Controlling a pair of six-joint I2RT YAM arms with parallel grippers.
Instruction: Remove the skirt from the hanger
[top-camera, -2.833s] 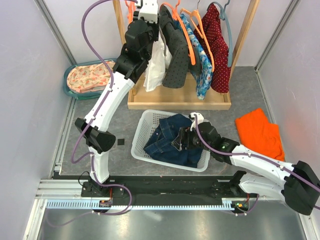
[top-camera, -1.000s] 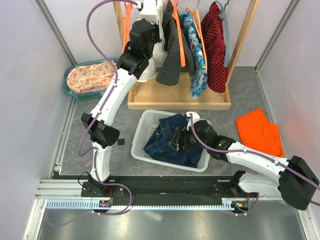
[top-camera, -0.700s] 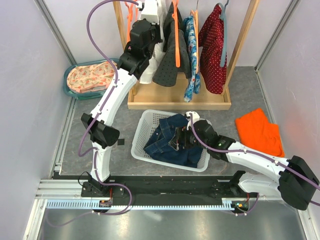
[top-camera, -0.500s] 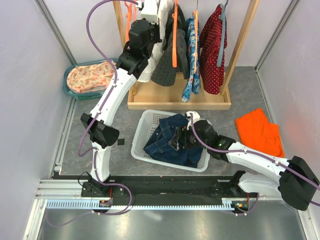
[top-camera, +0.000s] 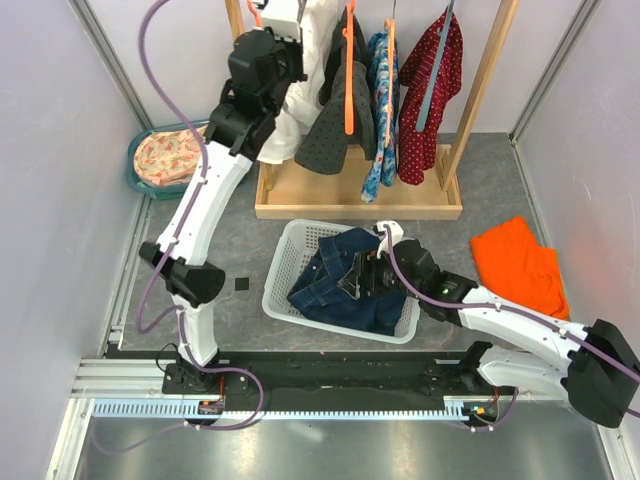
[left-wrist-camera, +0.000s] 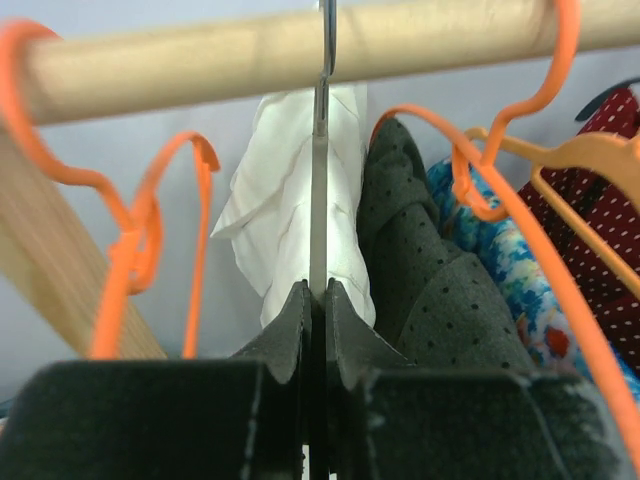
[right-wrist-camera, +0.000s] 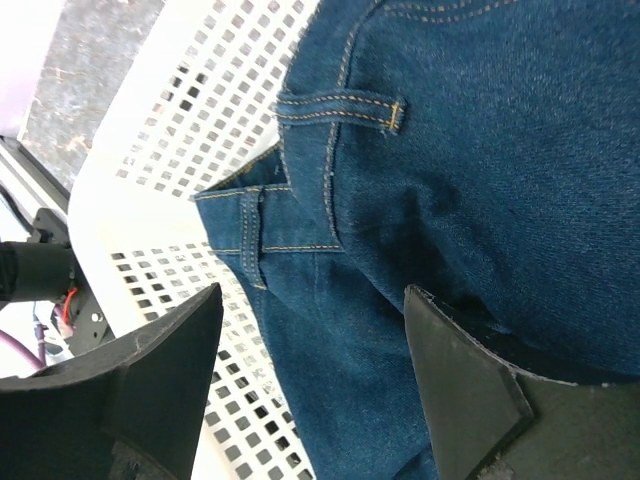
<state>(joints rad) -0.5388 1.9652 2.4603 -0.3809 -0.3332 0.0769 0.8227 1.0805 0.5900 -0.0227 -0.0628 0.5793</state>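
Rail is bare matt wood; orange hangers are glossy plastic; the thin hanger hook looks like dull metal, though it's blurry. The white garment is soft creased cloth. Jeans are coarse matt denim, and the basket is smooth white perforated plastic.

Garments hang side by side on the rack at far centre, the left gripper at a hanger under its rail. A tub sits left of it. Nearer, a basket holds jeans, the right gripper over them; a folded cloth lies right.
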